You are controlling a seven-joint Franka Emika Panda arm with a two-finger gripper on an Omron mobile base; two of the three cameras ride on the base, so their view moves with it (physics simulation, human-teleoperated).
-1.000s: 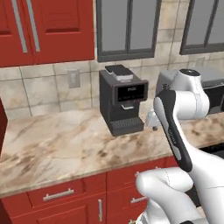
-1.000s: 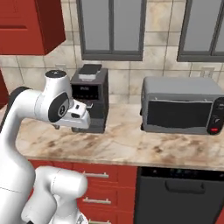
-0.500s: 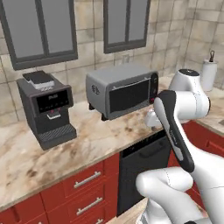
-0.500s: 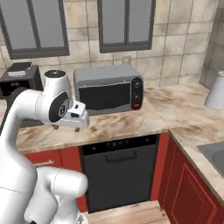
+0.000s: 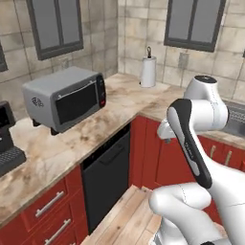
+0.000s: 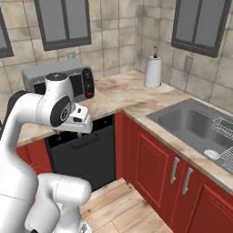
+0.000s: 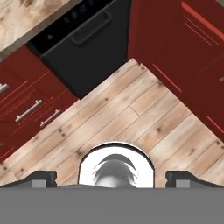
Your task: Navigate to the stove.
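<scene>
The stove is out of view. My gripper (image 7: pixel 111 178) hangs over the wooden floor (image 7: pixel 131 109). Its two dark fingertips (image 7: pixel 43 177) stand wide apart, open, with nothing between them. In the right base view the gripper (image 6: pixel 83 120) sits folded close to the arm, in front of a black dishwasher (image 6: pixel 86 152). That dishwasher (image 7: pixel 83 39) sits under the marble counter (image 5: pixel 122 103), set between red cabinets.
A grey toaster oven (image 5: pixel 64 98) stands on the counter, with a dark coffee machine (image 5: pixel 7 139) at the far left. A paper towel roll (image 6: pixel 153 71) stands in the corner. A steel sink (image 6: pixel 191 123) lies along the right counter. Red cabinet doors (image 6: pixel 157 164) line the corner.
The whole picture has swung, so the camera has moved. The coffee machine slid off to the left, and the counter corner, paper towel roll and sink came into view. The arm's pose is unchanged.
</scene>
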